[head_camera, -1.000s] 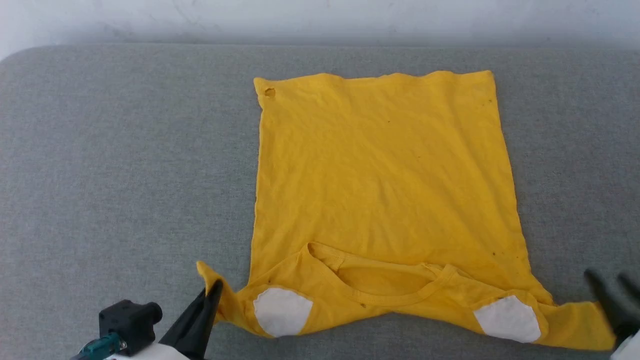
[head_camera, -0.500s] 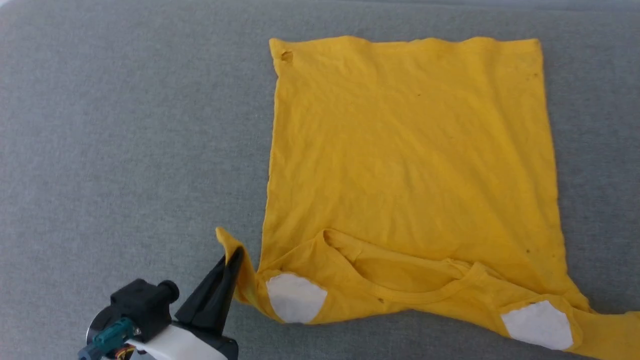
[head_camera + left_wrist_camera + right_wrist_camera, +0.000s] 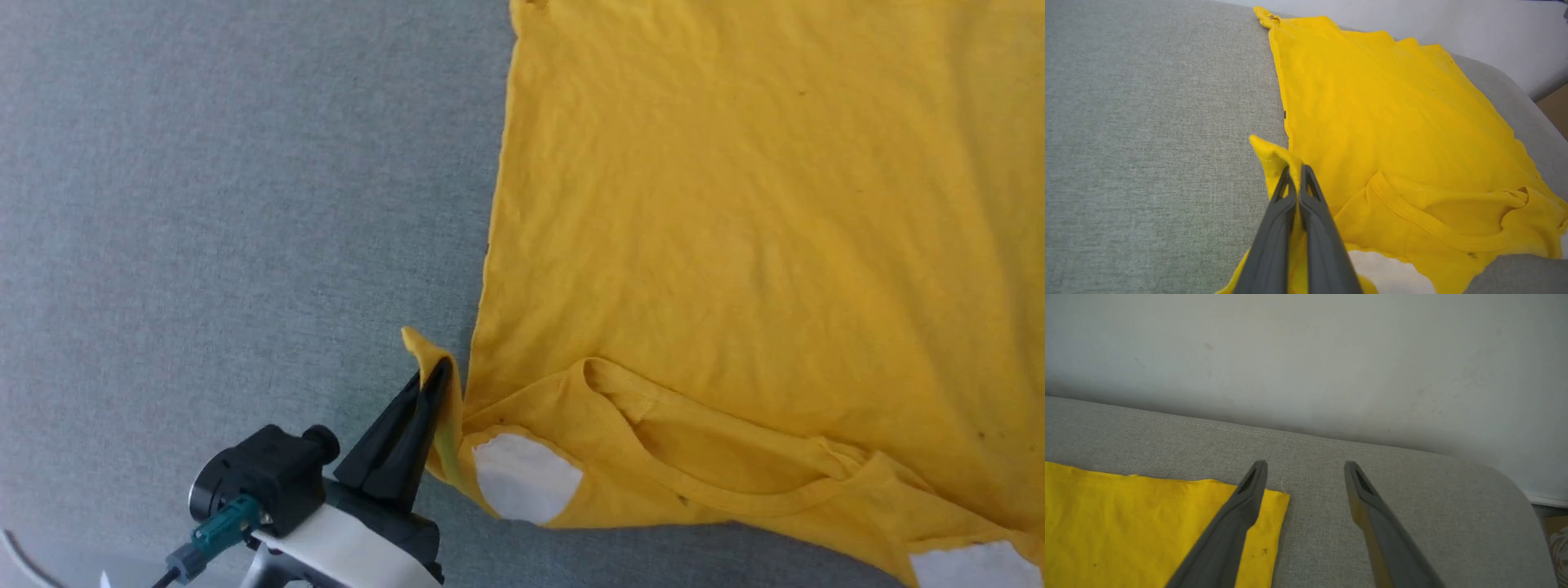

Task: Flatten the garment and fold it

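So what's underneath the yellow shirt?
The garment lies spread on the grey cushion, which shows beside it. Whether anything else lies beneath is covered by the cloth. The left gripper pinches one sleeve.

**Materials and Surface Finish**

The bright yellow cloth T-shirt is a thin, soft knit with a matt finish and fine creases. Its ribbed neckband shows rows of stitching. The white ear patch on the cloth looks flat, smooth and matt, like a print. The grey upholstered surface is a coarse woven fabric, matt, with a mottled grain. The left gripper has dark grey fingers of smooth, matt plastic, and the right gripper has the same finish. The white wrist housing is smooth plastic with a slight sheen. The black camera block is matt plastic. The pale wall is matt and faintly scuffed.
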